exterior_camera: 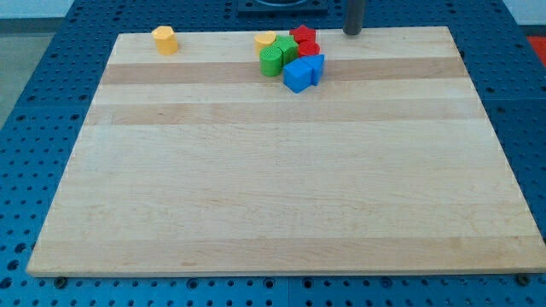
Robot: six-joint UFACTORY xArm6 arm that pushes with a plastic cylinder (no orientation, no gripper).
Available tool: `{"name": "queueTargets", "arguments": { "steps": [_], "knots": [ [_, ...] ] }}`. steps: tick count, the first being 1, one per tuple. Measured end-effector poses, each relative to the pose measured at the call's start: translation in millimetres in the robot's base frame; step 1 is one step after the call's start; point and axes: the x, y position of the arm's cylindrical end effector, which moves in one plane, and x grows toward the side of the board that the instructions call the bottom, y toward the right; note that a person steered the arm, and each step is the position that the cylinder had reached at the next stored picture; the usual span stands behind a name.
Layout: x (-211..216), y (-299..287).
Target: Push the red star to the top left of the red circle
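Observation:
The red star [303, 35] sits at the view's top edge of the wooden board [281, 188], in a tight cluster of blocks. The red circle [310, 49] lies just below it and slightly to the right, touching it. My tip [351, 32] is at the board's top edge, to the right of the red star and apart from it, with a gap of bare board between them.
In the same cluster are a yellow heart [265, 40], a green block [287, 47], a green cylinder [271, 61], a blue cube [297, 76] and another blue block [316, 66]. A yellow-orange hexagon [165, 39] stands alone at the top left.

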Motion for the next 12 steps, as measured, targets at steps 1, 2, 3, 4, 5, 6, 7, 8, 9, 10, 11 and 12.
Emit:
{"name": "queueTargets", "arguments": {
  "steps": [1,2,3,4,5,6,7,8,9,10,11,12],
  "knots": [
    [0.0,0.0],
    [0.1,-13.2],
    [0.6,-48.8],
    [1.3,-63.8],
    [6.4,-66.3],
    [18.4,-69.0],
    [26.3,-84.0],
    [26.3,-103.7],
    [26.3,-116.7],
    [32.8,-125.6],
    [36.4,-143.2],
    [40.1,-156.0]
  ]
}}
